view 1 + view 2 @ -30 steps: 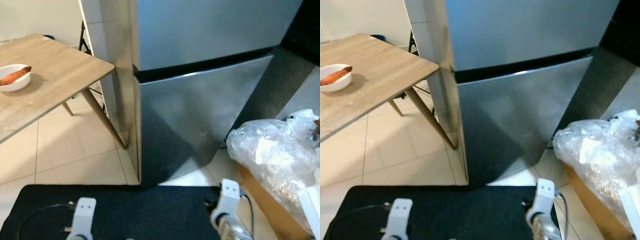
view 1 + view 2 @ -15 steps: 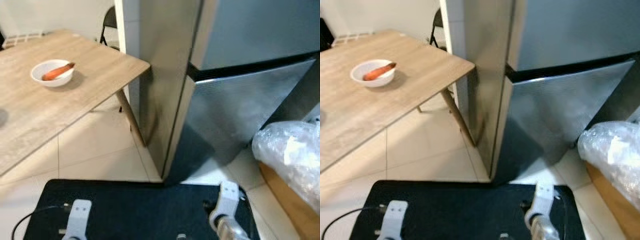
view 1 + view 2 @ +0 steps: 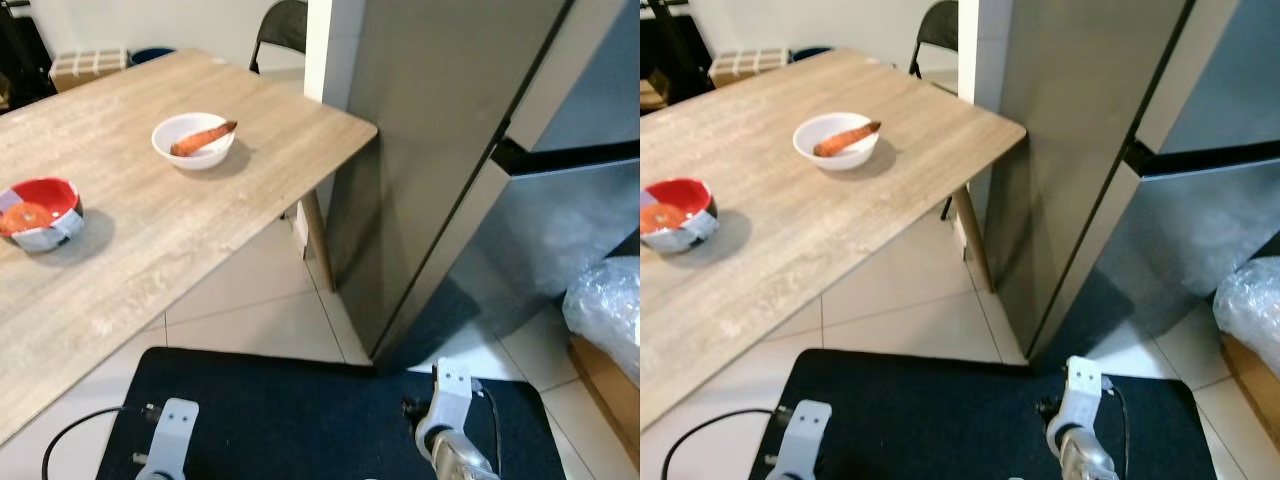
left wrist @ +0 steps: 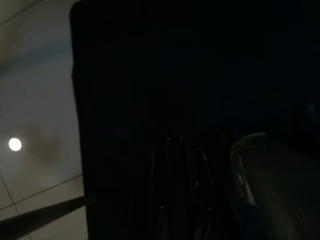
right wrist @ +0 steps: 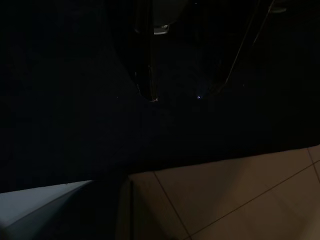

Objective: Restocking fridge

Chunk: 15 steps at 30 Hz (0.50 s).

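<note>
Silver arms [image 3: 440, 420] hang idle beside fridge [image 3: 450, 150].

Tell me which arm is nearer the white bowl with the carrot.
Left. The left arm hangs low below the table's near edge, on the white bowl's side; the right arm hangs by the fridge, farther off.

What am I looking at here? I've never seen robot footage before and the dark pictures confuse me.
A walking humanoid robot films this itself. The two bright pictures come from a stereo camera on its head, looking down: a wooden table with a white bowl holding what looks like a carrot, and a red bowl. Beside it stands a steel fridge, doors shut, with a black mat on the floor. The silver parts at the bottom are its two arms, hanging idle. The dark pictures come from wrist cameras: the left gripper and right gripper hang over the mat. Nothing appears to be held.
</note>
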### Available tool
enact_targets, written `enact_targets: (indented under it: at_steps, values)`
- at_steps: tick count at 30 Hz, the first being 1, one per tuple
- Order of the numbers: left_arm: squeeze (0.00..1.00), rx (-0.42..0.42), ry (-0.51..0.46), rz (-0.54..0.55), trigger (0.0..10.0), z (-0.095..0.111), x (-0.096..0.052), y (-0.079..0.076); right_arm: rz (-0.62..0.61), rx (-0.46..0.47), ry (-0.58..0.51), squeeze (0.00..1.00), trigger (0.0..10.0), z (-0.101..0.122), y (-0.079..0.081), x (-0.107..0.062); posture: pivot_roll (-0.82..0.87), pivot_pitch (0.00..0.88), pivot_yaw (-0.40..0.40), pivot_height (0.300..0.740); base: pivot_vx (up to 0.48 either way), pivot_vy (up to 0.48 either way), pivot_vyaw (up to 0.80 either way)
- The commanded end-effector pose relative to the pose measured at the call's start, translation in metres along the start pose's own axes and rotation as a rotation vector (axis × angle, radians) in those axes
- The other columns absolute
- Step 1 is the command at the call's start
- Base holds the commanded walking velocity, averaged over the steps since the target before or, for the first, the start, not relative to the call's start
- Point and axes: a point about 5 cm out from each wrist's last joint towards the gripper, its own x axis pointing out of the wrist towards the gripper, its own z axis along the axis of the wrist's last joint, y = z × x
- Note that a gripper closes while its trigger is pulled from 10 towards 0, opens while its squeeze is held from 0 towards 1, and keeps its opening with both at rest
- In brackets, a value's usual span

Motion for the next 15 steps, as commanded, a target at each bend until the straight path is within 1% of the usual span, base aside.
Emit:
enact_targets:
  at_steps: [1,5,8,15]
  values:
    - [0.00,0.007,0.022,-0.020,10.0,-0.0069,-0.0013,-0.0092,-0.023,-0.003,0.018,0.00,10.0,-0.0058,-0.0085,-0.0033,-0.05,0.114,-0.008,0.740,0.000,-0.480,0.00]
    - [0.00,0.017,0.015,-0.026,10.0,-0.0069,-0.0014,-0.0135,-0.023,-0.004,0.018,0.00,10.0,-0.0060,-0.0093,-0.0035,-0.05,0.116,-0.008,0.740,0.000,-0.480,0.00]
    - [0.00,-0.003,0.010,-0.011,10.0,-0.0062,-0.0013,-0.0154,-0.023,-0.007,0.021,0.00,10.0,-0.0066,-0.0097,-0.0037,-0.05,0.119,-0.012,0.740,0.000,0.000,0.00]
    - [0.00,-0.002,-0.004,-0.006,10.0,-0.0046,-0.0011,-0.0166,-0.012,-0.023,0.022,0.00,10.0,-0.0058,-0.0080,-0.0032,-0.05,0.119,-0.017,0.740,0.000,0.000,0.00]
